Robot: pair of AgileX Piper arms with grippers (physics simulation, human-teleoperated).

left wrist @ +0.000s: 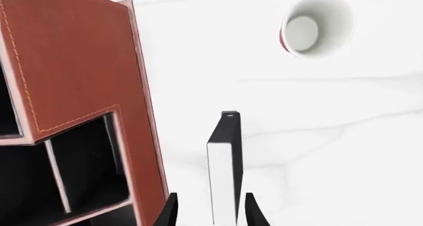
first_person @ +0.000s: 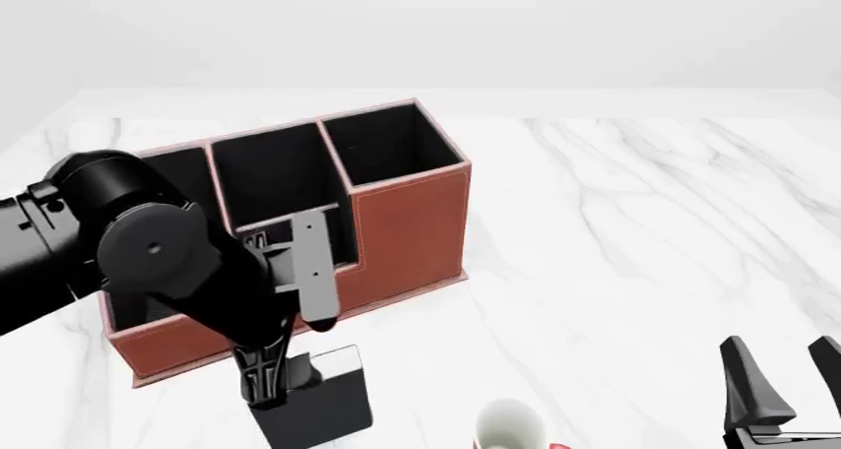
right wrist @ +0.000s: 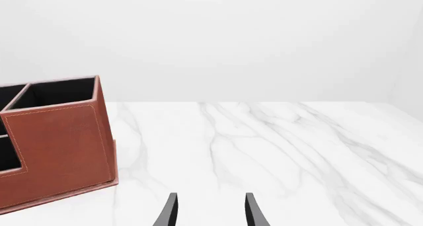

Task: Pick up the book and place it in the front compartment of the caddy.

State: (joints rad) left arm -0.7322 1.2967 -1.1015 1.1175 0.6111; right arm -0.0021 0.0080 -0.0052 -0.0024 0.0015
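Note:
The book, black with a white band, stands on edge between the fingers of my left gripper. The jaws straddle it and stand apart from it, with a clear gap on one side and a narrow one on the other, so the gripper is open. From the front, the book is upright just in front of the caddy, under my left gripper. The reddish-brown caddy has black-lined compartments, and my left arm hides most of its low front compartment. My right gripper is open and holds nothing, far right of the caddy.
A white-and-red mug stands at the table's near edge, right of the book, and the left wrist view looks into the mug from above. White marble tabletop stretches to the right of the caddy.

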